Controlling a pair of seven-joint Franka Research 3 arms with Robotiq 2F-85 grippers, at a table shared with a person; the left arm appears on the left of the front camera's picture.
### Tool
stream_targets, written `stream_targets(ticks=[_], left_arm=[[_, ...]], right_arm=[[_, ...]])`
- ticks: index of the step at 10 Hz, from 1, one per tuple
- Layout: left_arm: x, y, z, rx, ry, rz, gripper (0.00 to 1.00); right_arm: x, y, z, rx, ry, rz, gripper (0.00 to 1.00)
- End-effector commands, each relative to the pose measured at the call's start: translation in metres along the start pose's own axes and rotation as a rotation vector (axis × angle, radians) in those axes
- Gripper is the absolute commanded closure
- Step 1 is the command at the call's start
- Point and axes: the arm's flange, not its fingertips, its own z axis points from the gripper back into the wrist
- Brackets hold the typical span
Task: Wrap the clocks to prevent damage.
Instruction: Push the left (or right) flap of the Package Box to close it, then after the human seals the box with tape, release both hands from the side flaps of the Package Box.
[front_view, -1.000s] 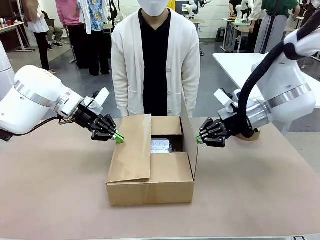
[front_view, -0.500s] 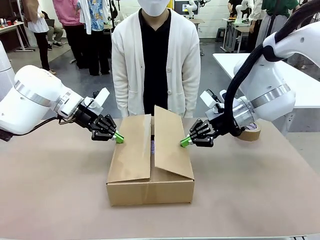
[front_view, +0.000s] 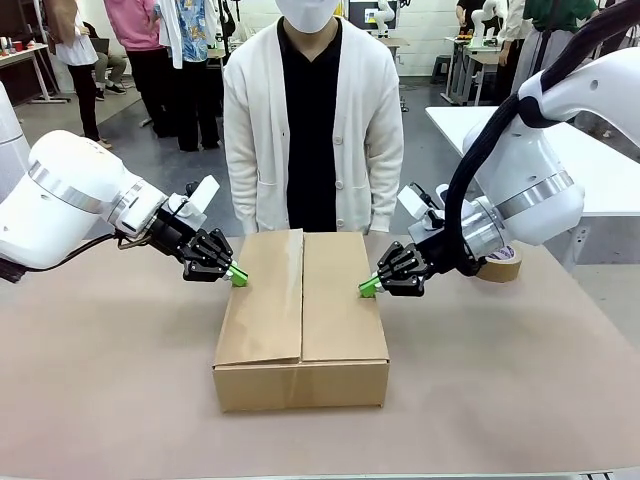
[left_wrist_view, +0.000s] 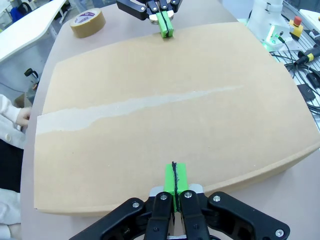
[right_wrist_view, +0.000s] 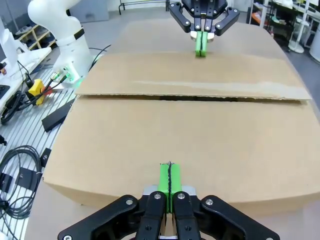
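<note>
The brown box (front_view: 300, 310) sat in the middle of the desk (front_view: 100, 380). Both top flaps were down, and they met in a line running from 12 to 6 o'clock. A thin dark gap showed along that line. The clocks were most likely inside, hidden under the flaps.

I think the step in hand was shutting the box. The next move probably called for tape along the line. The flaps would need to be pressed flat for that, or they might spring up.

The left gripper (front_view: 238, 275) came in low from 9 o'clock. It tilted down, with its tip on the outer edge of the left flap (front_view: 265, 295), at about 10 o'clock on the box. Its green pads were pressed tight together and held nothing.

The right gripper (front_view: 366, 287) came in from 3 o'clock and tilted down the same way. Its tip was on the right flap (front_view: 340, 295), at about 2 o'clock. Its pads were also squeezed together with nothing between them.

The tape roll (front_view: 500, 263) lay flat at about 2 o'clock from the box, behind the right arm. A person (front_view: 310, 120) stood at 12 o'clock.
</note>
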Motion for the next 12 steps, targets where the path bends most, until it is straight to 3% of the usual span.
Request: stream_targets(ticks=[1, 4, 5, 12], left_arm=[[-0.004, 0.0, -0.005, -0.004, 0.006, -0.009, 1.0], [-0.004, 0.0, -0.005, -0.004, 0.006, -0.009, 1.0], [-0.004, 0.0, -0.005, -0.004, 0.006, -0.009, 1.0], [-0.004, 0.0, -0.005, -0.004, 0.006, -0.009, 1.0]], right_arm=[[-0.02, -0.005, -0.012, -0.007, 0.078, -0.034, 0.99], [-0.018, -0.003, -0.012, -0.002, 0.082, -0.024, 0.99], [0.0, 0.0, 0.0, 0.0, 0.001, -0.013, 0.99], [0.0, 0.0, 0.0, 0.0, 0.001, -0.013, 0.99]])
